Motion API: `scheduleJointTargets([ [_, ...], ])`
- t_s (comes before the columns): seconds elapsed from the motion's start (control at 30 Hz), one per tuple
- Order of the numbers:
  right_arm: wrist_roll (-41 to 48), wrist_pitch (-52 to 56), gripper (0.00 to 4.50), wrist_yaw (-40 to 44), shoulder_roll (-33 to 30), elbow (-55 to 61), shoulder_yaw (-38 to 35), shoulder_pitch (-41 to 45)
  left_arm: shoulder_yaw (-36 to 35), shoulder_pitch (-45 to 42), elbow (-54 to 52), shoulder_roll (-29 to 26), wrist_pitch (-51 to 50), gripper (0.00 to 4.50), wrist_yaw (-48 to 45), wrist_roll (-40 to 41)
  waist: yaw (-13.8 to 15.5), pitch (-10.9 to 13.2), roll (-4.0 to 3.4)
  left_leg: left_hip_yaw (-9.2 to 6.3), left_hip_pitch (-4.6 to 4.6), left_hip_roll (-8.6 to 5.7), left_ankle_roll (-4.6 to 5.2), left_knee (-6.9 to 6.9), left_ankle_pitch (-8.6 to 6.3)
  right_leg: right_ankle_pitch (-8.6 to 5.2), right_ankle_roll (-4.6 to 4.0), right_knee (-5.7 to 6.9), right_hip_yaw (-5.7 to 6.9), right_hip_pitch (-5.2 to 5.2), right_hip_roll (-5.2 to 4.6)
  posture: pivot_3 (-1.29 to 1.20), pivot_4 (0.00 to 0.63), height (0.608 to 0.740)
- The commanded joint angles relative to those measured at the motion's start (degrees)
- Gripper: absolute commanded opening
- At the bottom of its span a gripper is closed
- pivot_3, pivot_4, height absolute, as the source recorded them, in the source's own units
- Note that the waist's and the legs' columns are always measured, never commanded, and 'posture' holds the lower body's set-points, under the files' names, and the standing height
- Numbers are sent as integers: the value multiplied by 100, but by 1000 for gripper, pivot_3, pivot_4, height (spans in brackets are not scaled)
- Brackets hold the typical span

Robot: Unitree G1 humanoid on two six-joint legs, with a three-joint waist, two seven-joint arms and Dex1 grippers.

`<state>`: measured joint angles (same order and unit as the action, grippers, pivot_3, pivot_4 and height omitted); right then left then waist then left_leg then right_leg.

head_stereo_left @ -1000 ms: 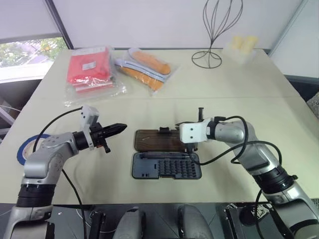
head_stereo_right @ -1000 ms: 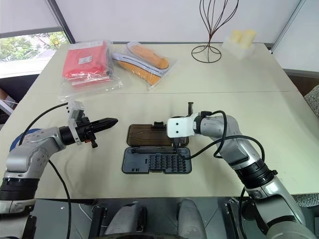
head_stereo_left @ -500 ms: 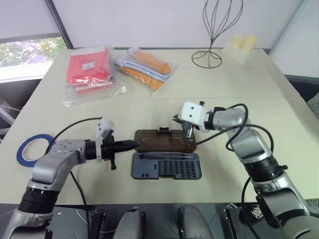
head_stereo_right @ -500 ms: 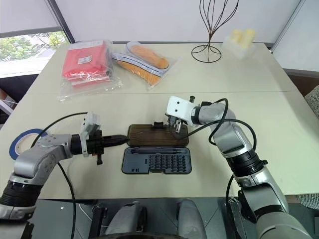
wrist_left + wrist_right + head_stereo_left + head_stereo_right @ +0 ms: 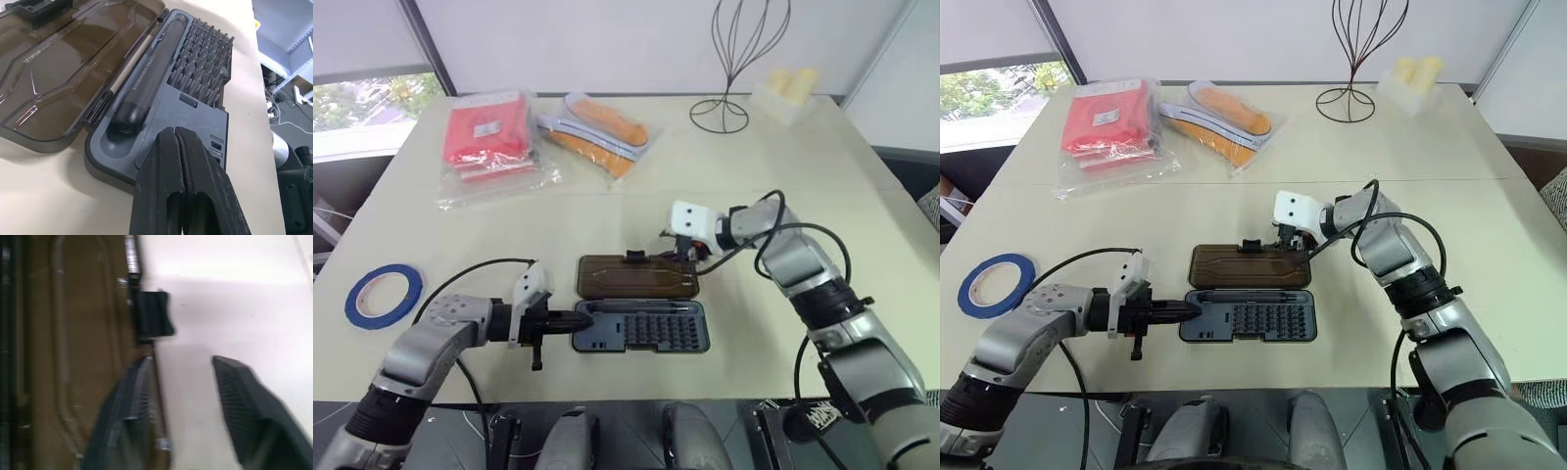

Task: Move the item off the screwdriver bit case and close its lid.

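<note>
I have the blue ring-shaped roll of tape (image 5: 383, 296) lying flat near the worktop's (image 5: 862, 211) left edge, well apart from the case, so that part looks done. The flat dark blue-grey screwdriver bit case (image 5: 641, 326) sits near the front edge at the middle, and its translucent smoky-brown lid (image 5: 637, 276) lies folded back flat on the worktop behind the tray.

My left gripper (image 5: 579, 320) has its fingers pressed together with nothing between them, tip at the tray's left end; I judge it is there to brace the case while the lid swings. My right gripper (image 5: 1295, 241) stands partly spread and empty at the lid's far edge by the small black latch tab (image 5: 153, 314), placed to get under that edge.

The right wrist view gives what the head views cannot: one finger (image 5: 124, 416) lies over the lid's rim, the other over bare worktop. The left wrist view shows the screwdriver handle (image 5: 149, 76) and bit rows seated.
</note>
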<state>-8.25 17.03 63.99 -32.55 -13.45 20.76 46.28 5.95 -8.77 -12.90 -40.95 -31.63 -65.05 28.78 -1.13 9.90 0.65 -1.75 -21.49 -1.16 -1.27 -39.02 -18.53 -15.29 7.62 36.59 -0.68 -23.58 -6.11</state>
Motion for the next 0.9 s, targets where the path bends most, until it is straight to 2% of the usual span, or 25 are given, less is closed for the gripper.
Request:
scheduleJointTargets([
  [0.03,-26,-379,3315,132,-10,-340,44,274,25,37,-167,43,156,0,21,-42,0,0,0,0,0,0,0,0,0,0,0,-2,0,0,0,0,150,740],
  [0.43,-114,-891,3315,364,326,-1735,172,752,197,-1,-47,133,343,0,10,-269,-5,2,-3,2,-2,0,-1,3,1,0,0,-10,0,1,0,0,150,740],
  [0.83,-214,-1029,3315,522,474,-2145,240,767,404,78,60,139,604,0,6,-582,-7,0,-5,1,2,0,-2,3,0,0,0,-12,0,8,0,0,150,740],
  [0.9,-246,-1069,2814,549,482,-2176,270,744,432,76,101,140,650,0,5,-619,-7,-1,-6,1,4,0,-2,3,0,0,0,-12,0,9,0,0,150,740],
])
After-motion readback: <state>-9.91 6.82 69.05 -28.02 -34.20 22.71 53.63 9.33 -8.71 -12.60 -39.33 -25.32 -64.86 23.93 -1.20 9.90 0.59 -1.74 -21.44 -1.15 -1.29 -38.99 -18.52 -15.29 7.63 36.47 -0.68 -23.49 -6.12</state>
